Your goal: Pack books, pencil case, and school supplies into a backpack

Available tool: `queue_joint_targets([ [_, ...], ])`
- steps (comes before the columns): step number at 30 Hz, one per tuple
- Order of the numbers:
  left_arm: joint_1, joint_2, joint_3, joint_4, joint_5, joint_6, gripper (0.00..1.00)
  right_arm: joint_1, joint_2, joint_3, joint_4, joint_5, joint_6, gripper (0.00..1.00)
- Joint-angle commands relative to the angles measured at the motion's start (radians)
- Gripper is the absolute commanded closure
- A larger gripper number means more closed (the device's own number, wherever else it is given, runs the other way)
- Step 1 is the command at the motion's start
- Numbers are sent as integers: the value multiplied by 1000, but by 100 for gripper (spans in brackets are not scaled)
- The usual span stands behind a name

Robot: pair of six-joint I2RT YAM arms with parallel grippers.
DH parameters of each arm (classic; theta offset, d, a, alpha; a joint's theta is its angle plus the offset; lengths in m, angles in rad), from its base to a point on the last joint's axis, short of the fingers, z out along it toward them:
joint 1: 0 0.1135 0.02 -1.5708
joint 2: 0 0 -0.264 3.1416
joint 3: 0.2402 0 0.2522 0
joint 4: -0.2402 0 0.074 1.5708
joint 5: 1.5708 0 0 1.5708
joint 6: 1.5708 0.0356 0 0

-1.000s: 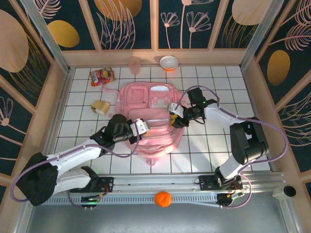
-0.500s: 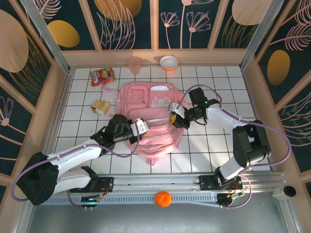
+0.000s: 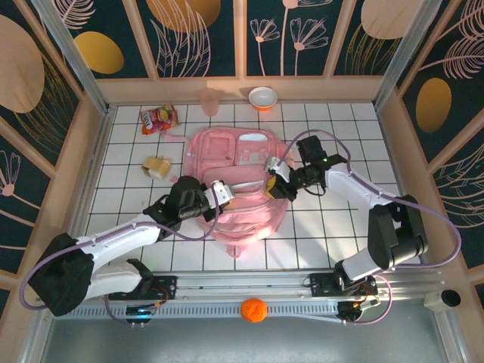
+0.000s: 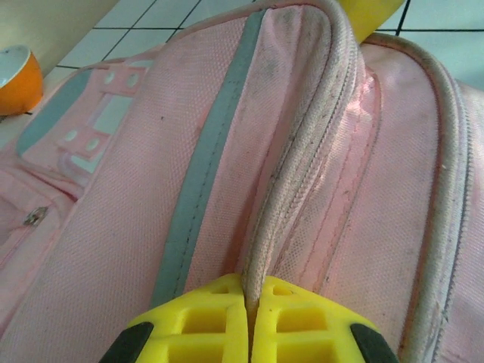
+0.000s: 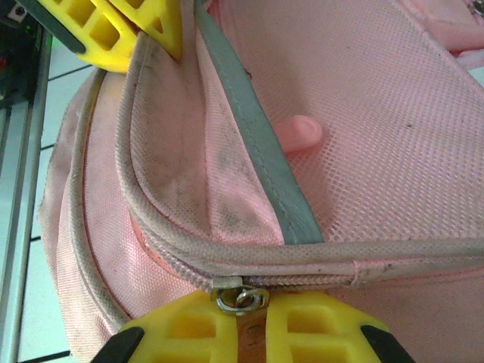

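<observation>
**Top external view.** A large soft pink fabric backpack (image 3: 236, 155) lies flat in the middle of the white tiled table (image 3: 340, 227). The left gripper (image 3: 221, 193) sits on the backpack's near left part. The right gripper (image 3: 270, 185) sits on its right edge. From this height I cannot tell how either pair of jaws stands. A tan-yellow blocky school-supply piece (image 3: 157, 166) lies on the tiles left of the backpack, apart from it. A red-orange snack packet (image 3: 157, 119) lies at the far left. A translucent pink cup (image 3: 209, 100) and a white-lined orange bowl (image 3: 262, 97) stand along the far edge. An orange ball (image 3: 253, 310) rests on the rail between the arm bases.

**Left wrist view.** The left gripper (image 4: 248, 306) has its yellow fingers (image 4: 189, 324) pressed together. They pinch a raised, piped zipper seam (image 4: 291, 189) of the backpack (image 4: 113, 227). The orange bowl (image 4: 17, 72) appears at the upper left.

**Right wrist view.** The right gripper (image 5: 240, 311) has its jaws brought together on the small metal zipper slider (image 5: 240, 297) at the backpack's (image 5: 378, 113) zip line. A pink rubber pull tab (image 5: 300, 132) lies on the mesh panel. The left gripper (image 5: 121, 26) holds the seam at the upper left.
</observation>
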Motion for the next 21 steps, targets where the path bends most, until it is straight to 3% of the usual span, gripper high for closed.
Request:
queue_joint_targets([
  [1,4,15,64,99,-37,-63,100,27,-66,0,-26,-67,128,100],
  [12,3,84,133,77,-117,-82,100,91,-131,-18,28,-15,475,100],
  [21,4,76,141,53,-100,-87,100,83,-132,5,-7,114,569,100],
])
